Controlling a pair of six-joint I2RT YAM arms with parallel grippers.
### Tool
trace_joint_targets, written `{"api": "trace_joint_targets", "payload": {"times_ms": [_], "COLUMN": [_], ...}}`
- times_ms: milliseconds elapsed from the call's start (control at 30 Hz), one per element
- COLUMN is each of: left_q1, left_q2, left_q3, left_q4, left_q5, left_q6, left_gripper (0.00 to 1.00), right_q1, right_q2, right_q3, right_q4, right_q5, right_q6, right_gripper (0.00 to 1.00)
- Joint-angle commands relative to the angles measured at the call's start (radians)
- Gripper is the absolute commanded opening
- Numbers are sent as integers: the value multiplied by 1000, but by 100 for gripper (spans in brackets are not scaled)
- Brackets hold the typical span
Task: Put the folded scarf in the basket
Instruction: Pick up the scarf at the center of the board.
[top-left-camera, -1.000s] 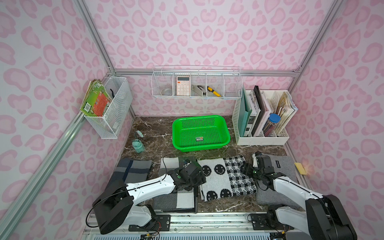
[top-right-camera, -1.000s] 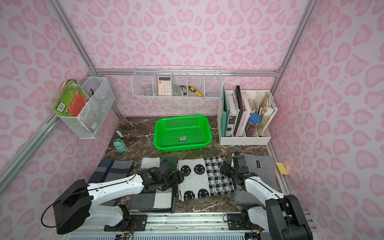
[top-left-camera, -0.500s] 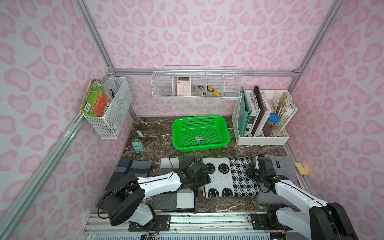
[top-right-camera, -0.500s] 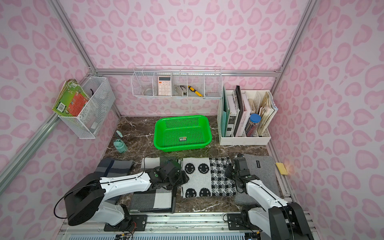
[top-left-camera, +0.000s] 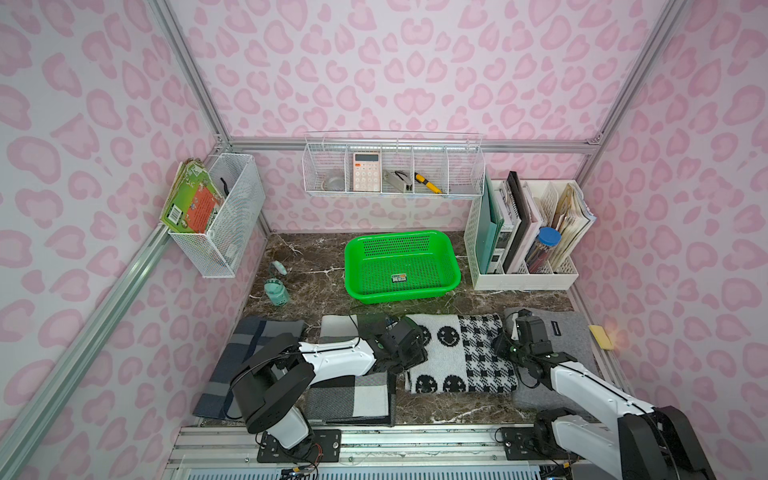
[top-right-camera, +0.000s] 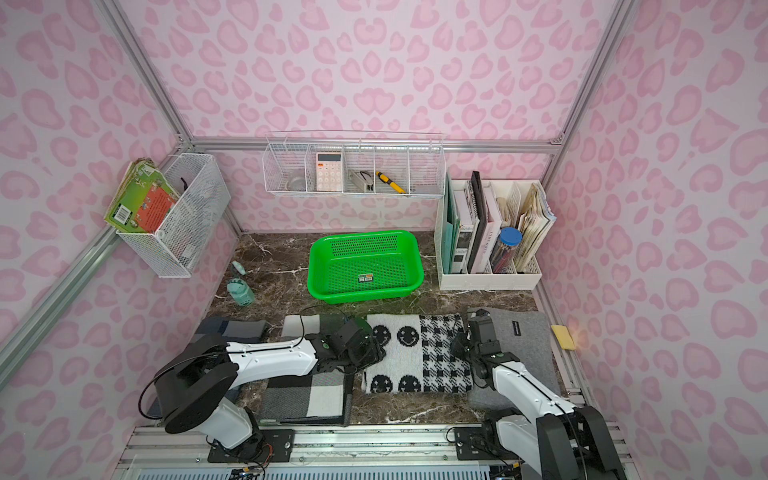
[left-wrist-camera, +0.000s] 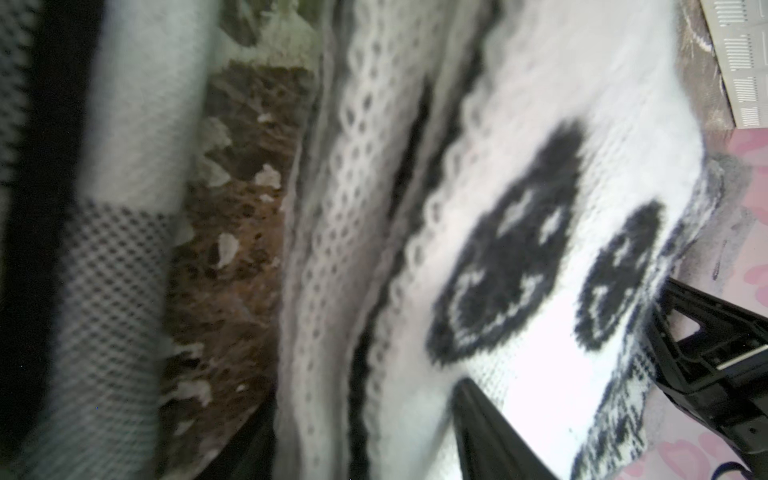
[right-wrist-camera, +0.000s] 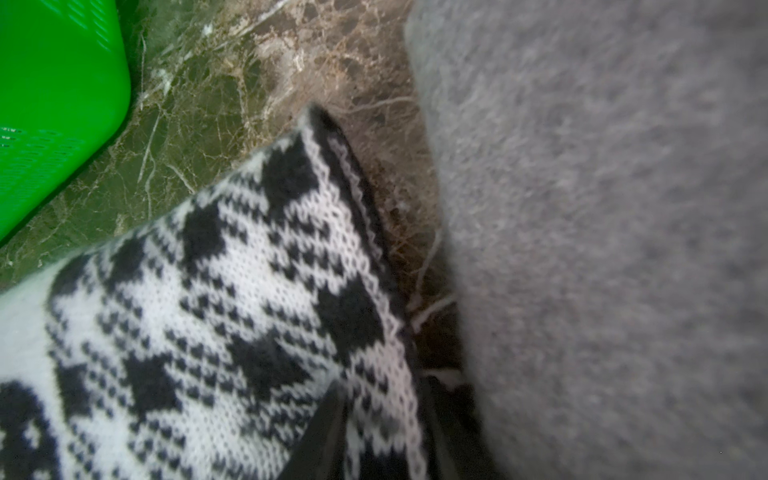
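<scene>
The folded scarf (top-left-camera: 461, 353) (top-right-camera: 419, 353), black and white with smiley faces and houndstooth checks, lies flat on the marble top at the front middle. My left gripper (top-left-camera: 415, 357) (left-wrist-camera: 365, 440) is at its left edge, the thick folded layers filling the gap between the fingers (left-wrist-camera: 490, 432). At its right edge my right gripper (top-left-camera: 505, 345) (right-wrist-camera: 382, 440) pinches the houndstooth border between its fingers (right-wrist-camera: 324, 436). The green basket (top-left-camera: 401, 297) (top-right-camera: 361, 295) stands behind the scarf, holding only a small label. One corner of the basket (right-wrist-camera: 62, 104) shows in the right wrist view.
A grey scarf (top-left-camera: 569, 345) lies right of the folded scarf. A plaid one (top-left-camera: 353, 395) lies under my left arm, with a dark one (top-left-camera: 249, 345) further left. A teal bottle (top-left-camera: 276, 293) stands back left, a white file rack (top-left-camera: 523, 278) back right, and a yellow sponge (top-left-camera: 600, 336) far right.
My left gripper slid right onto the scarf's left edge and its jaws narrowed. The right jaws closed on the right edge. The scarf now lies straighter.
</scene>
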Motion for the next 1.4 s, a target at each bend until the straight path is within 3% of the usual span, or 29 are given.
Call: {"api": "trace_joint_targets", "payload": {"times_ms": [0,67,100,167,200,233,533,700,867,1000,1200,1367], "left_q1": [1,1,0,1,0,0,0,0,4,38,173,254], "left_q2": [13,1,-9,-28,-41,-55,-319,-409,-478,-499,-499,-472], "left_q3": [-5,0,4,18,27,38,15,95,140,168,243,310], "left_q4": [-71,-86,-100,-126,-137,-146,-214,-337,-425,-453,-503,-491], "left_q5": [3,-10,-19,-27,-20,-9,-42,-43,-155,-213,-225,-250], "left_q6": [9,21,29,61,90,120,244,362,424,489,559,648], "left_gripper": [57,44,34,4,0,0,0,0,0,0,0,0], "right_q1": [0,2,1,1,1,1,27,38,96,215,409,436], "right_q2": [-14,-28,-38,-71,-98,-131,-553,-652,-562,-423,-178,31], "right_q3": [-9,-16,-20,-23,-26,-26,-30,19,142,265,482,658], "right_q4": [-33,-27,-25,-18,-13,-12,-44,10,-9,-14,-53,-64], "right_q5": [-32,-45,-56,-84,-102,-115,-171,-221,-180,-80,184,283], "right_q6": [4,2,1,-8,-12,-11,52,128,97,31,-91,-165], "right_gripper": [26,21,17,9,4,0,0,0,0,0,0,0]}}
